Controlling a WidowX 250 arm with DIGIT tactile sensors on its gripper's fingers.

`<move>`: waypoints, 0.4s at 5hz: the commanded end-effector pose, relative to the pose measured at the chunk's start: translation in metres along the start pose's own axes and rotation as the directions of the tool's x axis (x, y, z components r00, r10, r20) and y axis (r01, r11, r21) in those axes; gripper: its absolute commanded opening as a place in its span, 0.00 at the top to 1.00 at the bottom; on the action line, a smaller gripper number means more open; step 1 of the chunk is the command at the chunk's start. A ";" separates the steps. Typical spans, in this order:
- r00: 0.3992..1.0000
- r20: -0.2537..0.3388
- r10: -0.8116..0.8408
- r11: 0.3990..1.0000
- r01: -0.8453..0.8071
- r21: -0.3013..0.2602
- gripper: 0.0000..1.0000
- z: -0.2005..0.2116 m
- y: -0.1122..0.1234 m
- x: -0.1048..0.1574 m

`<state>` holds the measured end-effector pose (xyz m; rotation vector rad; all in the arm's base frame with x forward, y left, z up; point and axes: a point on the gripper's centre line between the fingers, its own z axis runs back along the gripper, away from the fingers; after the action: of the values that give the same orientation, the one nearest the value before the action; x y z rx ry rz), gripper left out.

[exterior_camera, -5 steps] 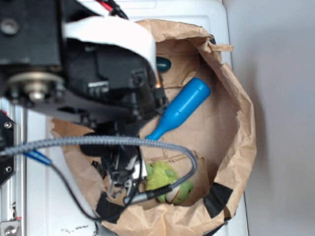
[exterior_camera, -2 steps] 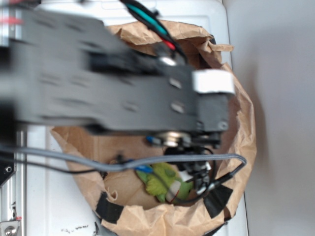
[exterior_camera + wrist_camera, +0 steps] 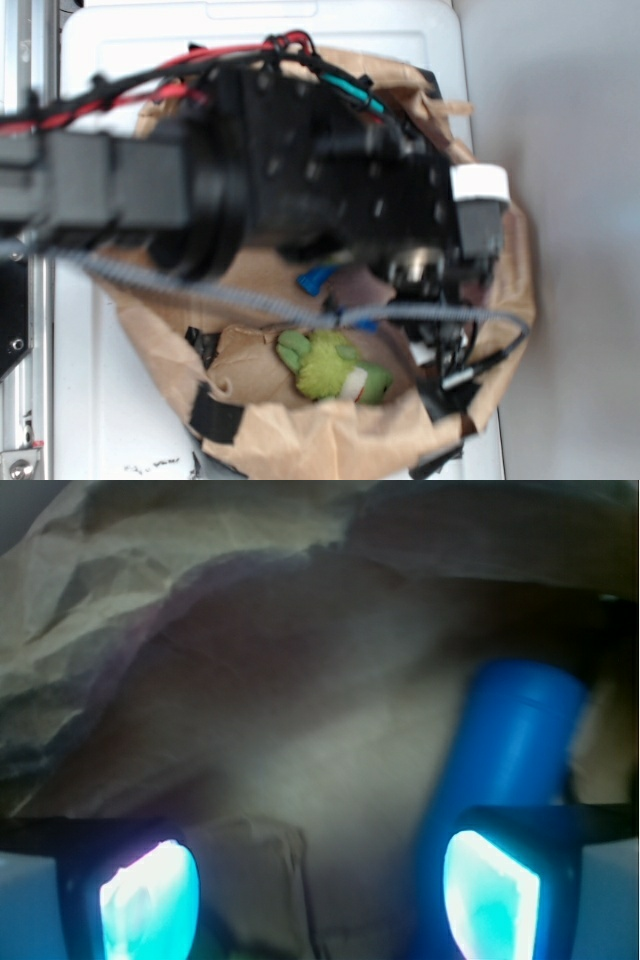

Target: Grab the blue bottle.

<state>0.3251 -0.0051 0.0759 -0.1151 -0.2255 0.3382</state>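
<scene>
Exterior view: black arm covers most of the brown paper bag; only the narrow tip of the blue bottle peeks out below it, green plush toy lies near the bag's front wall. Wrist view: pincer spread wide, holding nothing; bottle body lies on the bag floor, right fingertip in front of it, left one well apart.

The blurred arm hides most of the blue bottle; its neck is cut off in the wrist view.
</scene>
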 end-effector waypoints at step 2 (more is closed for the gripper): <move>0.995 0.016 -0.096 0.995 0.096 -0.023 0.00 0.012 0.018 -0.022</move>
<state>0.2877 0.0026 0.0651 -0.1203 -0.1817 0.2503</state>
